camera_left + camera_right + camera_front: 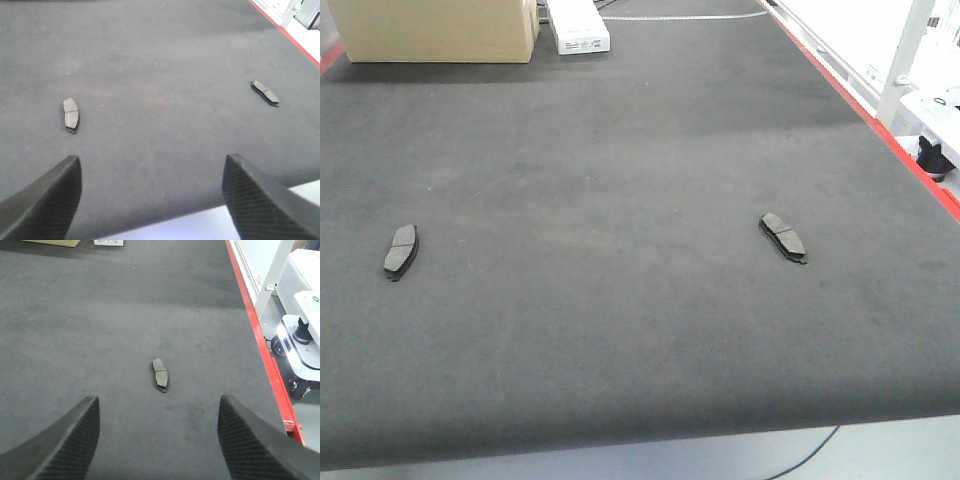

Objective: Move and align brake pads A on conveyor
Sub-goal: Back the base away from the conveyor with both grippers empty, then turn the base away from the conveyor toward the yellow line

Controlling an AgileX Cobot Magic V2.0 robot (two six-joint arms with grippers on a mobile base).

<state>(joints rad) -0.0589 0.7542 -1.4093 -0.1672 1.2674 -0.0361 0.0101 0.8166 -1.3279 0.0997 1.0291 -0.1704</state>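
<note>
Two grey brake pads lie face up on the dark conveyor (pixel 620 150). One brake pad (pixel 401 250) rests at the left, the other brake pad (pixel 783 238) at the right, far apart. In the left wrist view the left pad (pixel 71 114) lies ahead and left of my left gripper (pixel 152 172), which hangs open and empty above the belt's near edge; the right pad (pixel 265 93) shows far right. My right gripper (pixel 157 412) is open and empty, with the right pad (pixel 160 373) just ahead between its fingers' line. Neither gripper appears in the front view.
A cardboard box (pixel 440 28) and a white box (pixel 578 25) stand at the belt's far end. A red stripe (pixel 880 125) runs along the right edge, with white equipment (pixel 305 335) beyond it. The belt's near edge (pixel 620 445) drops to a pale floor.
</note>
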